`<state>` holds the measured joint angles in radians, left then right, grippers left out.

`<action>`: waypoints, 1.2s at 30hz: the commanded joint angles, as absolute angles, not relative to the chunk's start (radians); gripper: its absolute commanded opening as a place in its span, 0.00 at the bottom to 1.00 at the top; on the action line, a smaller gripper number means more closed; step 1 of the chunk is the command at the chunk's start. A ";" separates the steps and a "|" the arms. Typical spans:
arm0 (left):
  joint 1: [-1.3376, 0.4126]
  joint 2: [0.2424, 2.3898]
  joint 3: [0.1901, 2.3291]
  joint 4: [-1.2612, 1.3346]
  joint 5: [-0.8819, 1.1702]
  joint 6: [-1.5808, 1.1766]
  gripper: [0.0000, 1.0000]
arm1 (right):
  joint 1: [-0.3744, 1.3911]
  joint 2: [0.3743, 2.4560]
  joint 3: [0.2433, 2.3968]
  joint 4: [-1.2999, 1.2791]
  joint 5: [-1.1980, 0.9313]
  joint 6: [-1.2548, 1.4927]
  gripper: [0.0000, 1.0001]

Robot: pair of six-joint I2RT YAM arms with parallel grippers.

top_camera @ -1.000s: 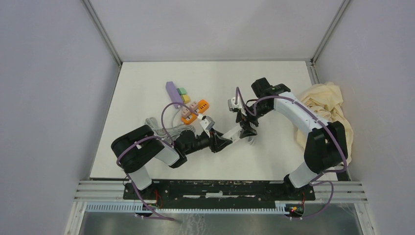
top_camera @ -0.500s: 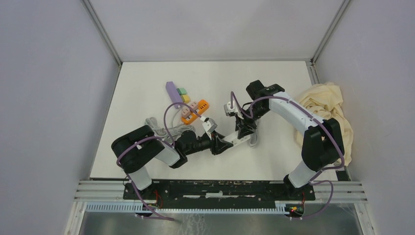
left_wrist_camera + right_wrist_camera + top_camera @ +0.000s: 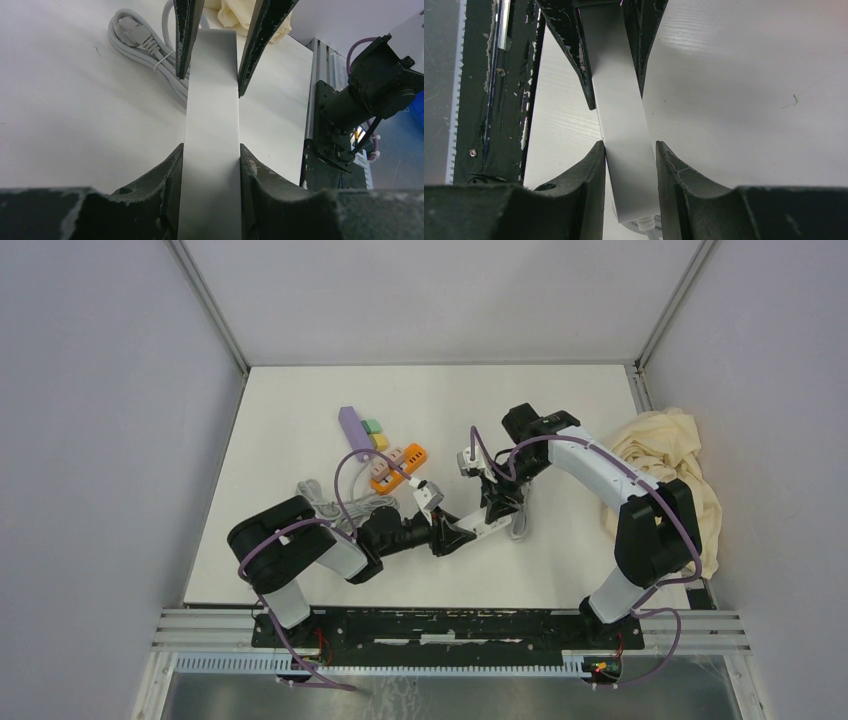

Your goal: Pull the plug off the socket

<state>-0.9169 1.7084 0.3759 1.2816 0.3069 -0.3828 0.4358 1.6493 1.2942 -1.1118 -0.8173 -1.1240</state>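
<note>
Left gripper [image 3: 211, 150], clenched on one end of the white socket strip [image 3: 211, 90], should now let go while the right gripper [image 3: 629, 147], clamped on the strip's other end beside the cord [image 3: 643, 225], keeps hold of it.

The white socket strip [image 3: 487, 523] is a long, flat, plain bar running left to right near the middle of the bench [image 3: 300, 420]. Its pale grey cord [image 3: 150, 47], coiled and tied, lies on the bench beside the strip's right end.
</note>
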 commanded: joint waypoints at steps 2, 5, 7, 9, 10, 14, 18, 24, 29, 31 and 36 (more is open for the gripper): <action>-0.920 1.695 0.373 1.338 0.261 -0.357 0.47 | 0.432 1.654 1.342 -1.075 -0.833 -1.080 0.00; -0.919 1.690 0.363 1.345 0.243 -0.360 0.58 | 0.432 1.656 1.342 -1.072 -0.831 -1.075 0.00; -0.919 1.685 0.354 1.355 0.225 -0.363 0.64 | 0.431 1.657 1.341 -1.072 -0.830 -1.074 0.00; -0.919 1.679 0.340 1.372 0.207 -0.365 0.70 | 0.427 1.656 1.343 -1.071 -0.828 -1.072 0.00; -0.919 1.674 0.333 1.381 0.196 -0.366 0.73 | 0.424 1.655 1.343 -1.072 -0.828 -1.073 0.00; -0.919 1.657 0.298 1.422 0.152 -0.371 0.81 | 0.398 1.651 1.344 -1.073 -0.838 -1.072 0.00; -0.917 1.635 0.257 1.470 0.091 -0.374 0.87 | 0.365 1.646 1.342 -1.076 -0.849 -1.074 0.00; -0.909 1.597 0.174 1.559 -0.051 -0.394 0.96 | 0.317 1.639 1.342 -1.082 -0.859 -1.081 0.00; -0.902 1.588 0.131 1.607 -0.118 -0.417 0.97 | 0.267 1.628 1.348 -1.095 -0.883 -1.086 0.00; -0.899 1.585 0.128 1.610 -0.123 -0.420 0.97 | 0.241 1.619 1.350 -1.098 -0.901 -1.086 0.00; -0.898 1.583 0.115 1.627 -0.147 -0.428 0.97 | 0.181 1.604 1.354 -1.100 -0.926 -1.080 0.00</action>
<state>-0.9043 1.6066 0.1295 1.5219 -0.0914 -0.4015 0.2207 1.6520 1.3033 -1.0931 -0.8589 -1.0855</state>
